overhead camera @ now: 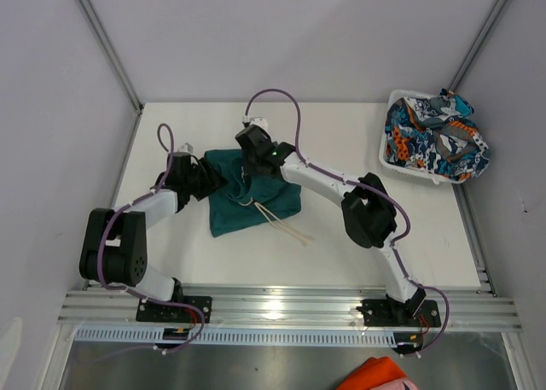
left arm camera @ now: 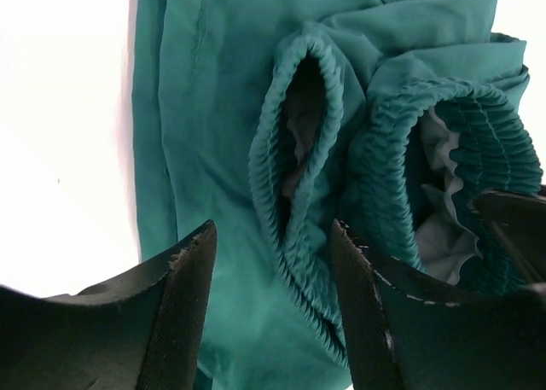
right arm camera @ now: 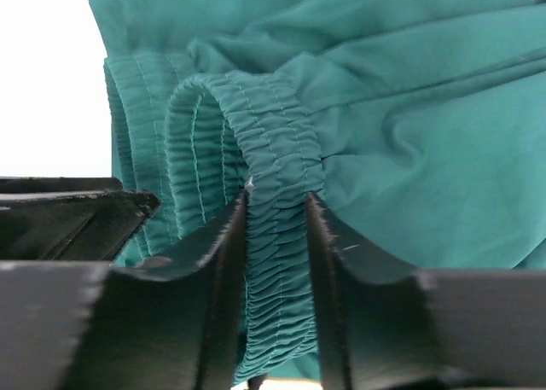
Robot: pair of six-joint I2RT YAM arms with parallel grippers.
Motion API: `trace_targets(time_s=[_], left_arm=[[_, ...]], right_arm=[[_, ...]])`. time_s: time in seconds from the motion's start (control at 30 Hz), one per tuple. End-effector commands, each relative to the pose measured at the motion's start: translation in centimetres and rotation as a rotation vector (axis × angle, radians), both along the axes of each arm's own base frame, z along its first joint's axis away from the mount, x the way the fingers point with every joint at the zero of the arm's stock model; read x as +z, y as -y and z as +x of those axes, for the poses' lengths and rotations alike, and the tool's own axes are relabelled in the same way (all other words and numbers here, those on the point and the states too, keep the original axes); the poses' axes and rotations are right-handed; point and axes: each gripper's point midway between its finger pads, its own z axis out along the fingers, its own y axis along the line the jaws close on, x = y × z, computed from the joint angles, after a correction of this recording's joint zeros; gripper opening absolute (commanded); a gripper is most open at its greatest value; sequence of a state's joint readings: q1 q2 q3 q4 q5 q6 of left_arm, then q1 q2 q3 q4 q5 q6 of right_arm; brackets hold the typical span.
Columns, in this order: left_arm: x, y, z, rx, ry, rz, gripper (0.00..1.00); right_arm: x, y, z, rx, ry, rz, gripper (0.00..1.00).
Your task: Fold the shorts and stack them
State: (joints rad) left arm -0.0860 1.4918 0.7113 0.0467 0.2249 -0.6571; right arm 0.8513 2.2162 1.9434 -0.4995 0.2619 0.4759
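Observation:
The dark teal-green shorts (overhead camera: 256, 200) lie crumpled at the table's middle left, their pale drawstring (overhead camera: 283, 225) trailing toward the front. My right gripper (overhead camera: 256, 157) is at their far edge, and in the right wrist view it (right arm camera: 277, 206) is closing on a fold of the ribbed elastic waistband (right arm camera: 273, 134). My left gripper (overhead camera: 205, 178) is at the shorts' left edge. In the left wrist view it (left arm camera: 273, 236) is open, its fingers (left arm camera: 183, 305) on either side of another waistband fold (left arm camera: 294, 194) without pinching it. The printed shorts (overhead camera: 435, 134) lie heaped in the basket.
A white mesh basket (overhead camera: 394, 164) stands at the table's far right corner, the printed shorts spilling over its rim. A plain orange cloth (overhead camera: 380, 377) lies below the rail at the bottom edge. The two grippers are close together over the teal shorts.

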Motion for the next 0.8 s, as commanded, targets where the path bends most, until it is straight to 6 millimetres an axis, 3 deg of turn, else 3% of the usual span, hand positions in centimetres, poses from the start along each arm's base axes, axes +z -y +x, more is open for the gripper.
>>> trace_targets(time_s=[0.0,0.23,0.43,0.67,0.77], left_arm=[[2.2,0.3,2.7,-0.006,0.096,-0.029,0.59],[1.1,0.8,3.6,-0.040,0.115,-0.037,0.51],[-0.7,0.9,3.8,-0.057,0.088,-0.024,0.39],[-0.8,1.1,3.8,-0.082,0.105,-0.016,0.21],[-0.6,1.3,3.9,-0.095,0.125,-0.022,0.19]], right_arm=[[1.4,-0.5,1.8,-0.073,0.103,0.033,0.30],[2.6,-3.0,2.6,-0.079,0.167,0.131,0.03],[2.5,-5.5,2.6,-0.031,0.186,0.160,0.00],[1.3,-7.7,2.5,0.013,0.192,0.165,0.00],[1.4,-8.5,2.2,0.022,0.210,0.180,0.00]])
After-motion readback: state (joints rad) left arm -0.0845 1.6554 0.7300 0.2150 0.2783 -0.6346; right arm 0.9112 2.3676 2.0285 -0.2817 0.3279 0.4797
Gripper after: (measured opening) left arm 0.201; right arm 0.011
